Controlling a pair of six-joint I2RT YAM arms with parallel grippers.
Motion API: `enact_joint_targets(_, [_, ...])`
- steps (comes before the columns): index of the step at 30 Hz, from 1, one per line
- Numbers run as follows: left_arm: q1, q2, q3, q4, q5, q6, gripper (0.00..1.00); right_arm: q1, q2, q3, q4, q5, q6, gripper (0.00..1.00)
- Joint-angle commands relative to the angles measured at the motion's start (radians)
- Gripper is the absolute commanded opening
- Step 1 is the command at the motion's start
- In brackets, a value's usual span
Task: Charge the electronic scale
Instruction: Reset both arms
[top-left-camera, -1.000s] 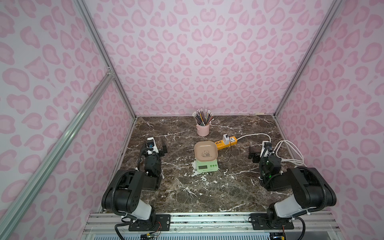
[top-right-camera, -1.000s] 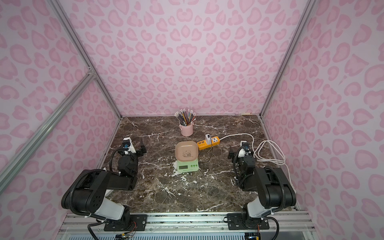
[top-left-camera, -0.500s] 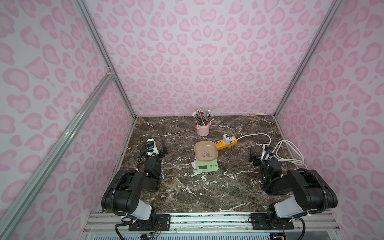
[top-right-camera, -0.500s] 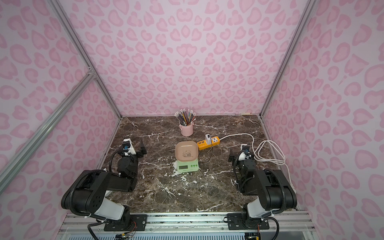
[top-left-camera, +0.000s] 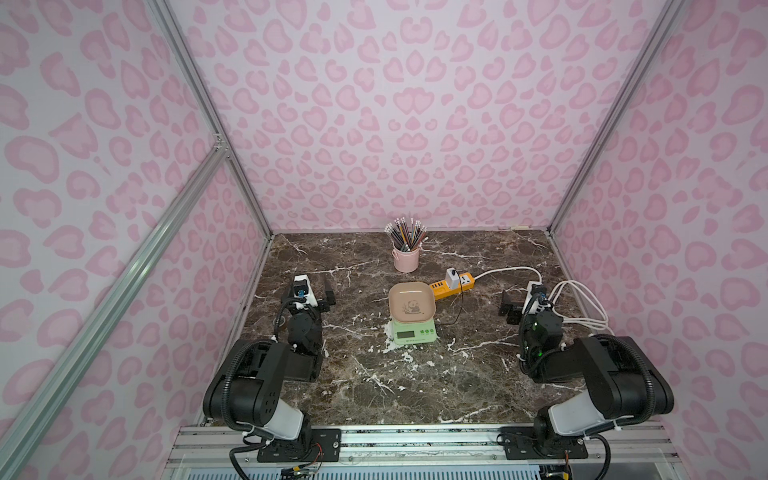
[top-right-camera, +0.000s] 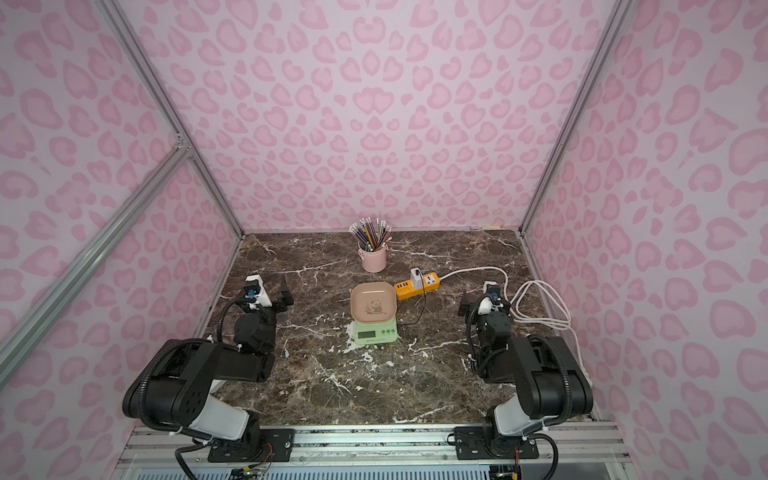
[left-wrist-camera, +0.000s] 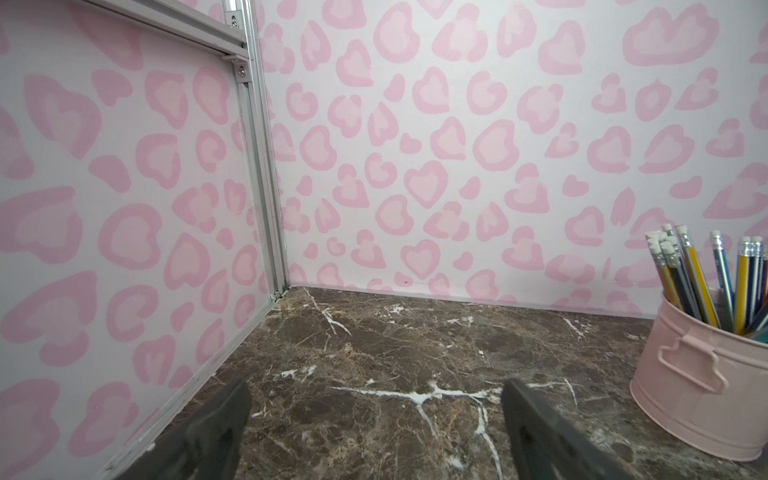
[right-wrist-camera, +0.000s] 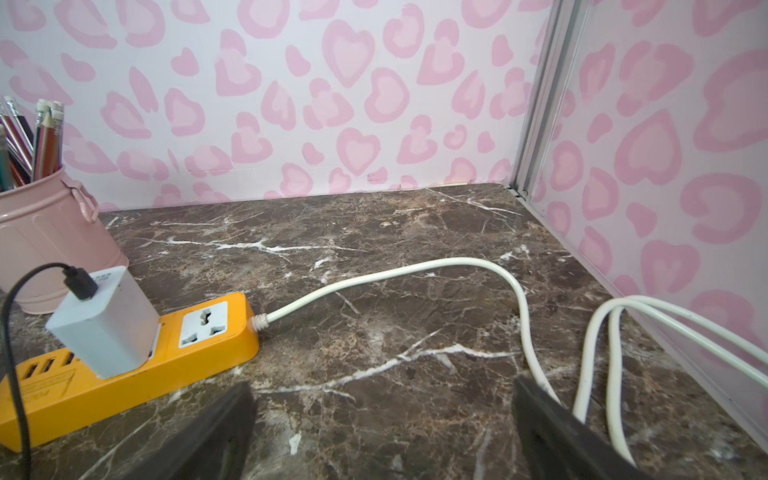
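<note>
Observed: the electronic scale (top-left-camera: 414, 332) stands upright near the centre of the brown marble tabletop (top-left-camera: 374, 382), display facing the arm bases and its beige-pink panda tray (top-left-camera: 411, 302) seated on top. From the scale, a pink pencil bucket (top-left-camera: 406, 258) stands at 12 o'clock, near the back wall. An orange power strip (top-left-camera: 454, 286) lies at about 1 o'clock, one end just beside the tray. A white cube charger (right-wrist-camera: 104, 320) is plugged into the strip, and a black cable (top-left-camera: 459, 305) runs from it to the scale's 3 o'clock side; whether it is plugged in there cannot be told. The strip's white cord (right-wrist-camera: 415, 270) trails away in loops at 3 o'clock. The left gripper (left-wrist-camera: 376, 419) sits at 9 o'clock from the scale, well apart, jaws spread wide and empty over bare marble. The right gripper (right-wrist-camera: 382, 424) sits at 3 o'clock, likewise wide and empty, beside the white cord.
</note>
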Motion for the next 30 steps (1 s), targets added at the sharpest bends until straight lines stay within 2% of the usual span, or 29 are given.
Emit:
enact_joint_targets(1, [0.001, 0.000, 0.003, -0.002, 0.002, 0.002, 0.96, 0.001, 0.002, 0.010, 0.008, 0.012, -0.003, 0.99])
enact_joint_targets(9, [0.001, -0.001, 0.004, -0.002, -0.008, -0.001, 0.96, 0.001, 0.002, 0.010, 0.006, 0.012, -0.003, 0.99])
enact_joint_targets(12, [-0.001, -0.013, -0.036, 0.056, -0.019, -0.003, 0.96, 0.001, -0.001, 0.003, 0.017, 0.008, -0.005, 0.99])
enact_joint_targets(15, [-0.002, -0.011, -0.079, 0.141, -0.007, 0.000, 0.96, 0.003, -0.010, -0.059, 0.117, -0.004, -0.013, 0.99])
enact_joint_targets(18, [-0.002, -0.008, -0.054, 0.100, 0.006, 0.005, 0.96, 0.003, -0.007, -0.048, 0.107, 0.026, 0.002, 0.99])
enact_joint_targets(21, [0.001, 0.004, 0.017, -0.021, 0.016, 0.003, 0.96, 0.002, -0.002, -0.006, 0.035, 0.038, 0.007, 0.99])
enact_joint_targets(30, [0.004, 0.002, 0.008, -0.005, 0.008, -0.002, 0.96, 0.009, 0.002, 0.013, 0.003, 0.038, 0.000, 0.99])
